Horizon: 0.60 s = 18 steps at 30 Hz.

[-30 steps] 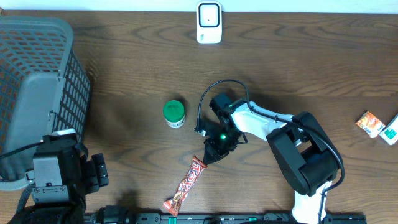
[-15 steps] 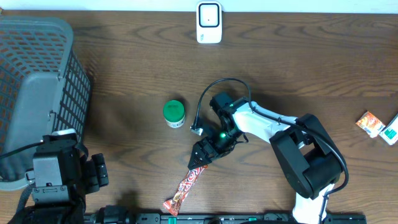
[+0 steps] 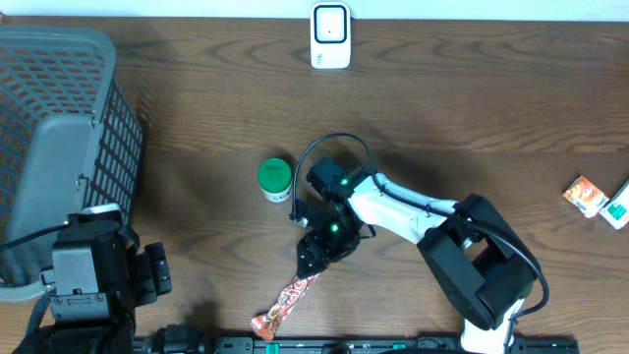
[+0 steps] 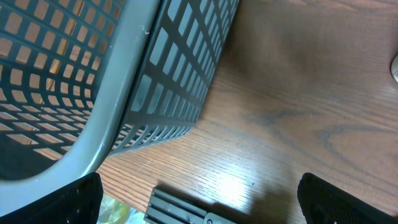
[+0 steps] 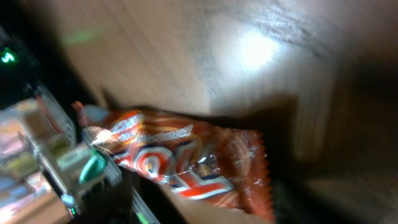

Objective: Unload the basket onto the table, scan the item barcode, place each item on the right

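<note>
The candy bar (image 3: 287,303) lies on the table (image 3: 472,108) near its front edge, slanting from lower left to upper right. The right gripper (image 3: 312,258) reaches in from the right and its tip sits right at the bar's upper end. The right wrist view is blurred, with the bar filling the middle, so I cannot tell whether the jaws are apart or closed, or whether they hold the bar. The left gripper (image 4: 199,186) rests at the front left beside the basket (image 3: 59,147), its fingers spread wide with nothing between them. A green-lidded jar (image 3: 275,179) stands just behind the right gripper. The scanner (image 3: 330,35) stands at the far edge, well apart from the bar. Two small packets (image 3: 587,194) lie at the right edge.
</note>
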Available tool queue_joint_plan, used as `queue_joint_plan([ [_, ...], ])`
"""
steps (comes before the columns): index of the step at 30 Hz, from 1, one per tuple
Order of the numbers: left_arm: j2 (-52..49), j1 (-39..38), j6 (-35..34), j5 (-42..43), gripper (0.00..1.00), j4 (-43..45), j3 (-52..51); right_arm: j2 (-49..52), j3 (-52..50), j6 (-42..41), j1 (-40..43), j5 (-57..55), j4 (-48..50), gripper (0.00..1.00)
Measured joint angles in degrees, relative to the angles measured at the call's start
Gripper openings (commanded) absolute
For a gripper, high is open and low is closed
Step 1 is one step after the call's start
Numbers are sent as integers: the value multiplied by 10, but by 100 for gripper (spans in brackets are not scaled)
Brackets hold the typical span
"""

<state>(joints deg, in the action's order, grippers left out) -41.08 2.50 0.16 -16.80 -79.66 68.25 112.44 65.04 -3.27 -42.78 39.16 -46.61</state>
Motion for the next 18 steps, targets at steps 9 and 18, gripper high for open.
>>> queue_joint_plan([
  [9,0,0,0,0,98,0,0,6,-10,-13,-5,-13,11,1],
  [18,0,0,0,0,98,0,0,-49,-9,-17,20,-80,-66,1],
])
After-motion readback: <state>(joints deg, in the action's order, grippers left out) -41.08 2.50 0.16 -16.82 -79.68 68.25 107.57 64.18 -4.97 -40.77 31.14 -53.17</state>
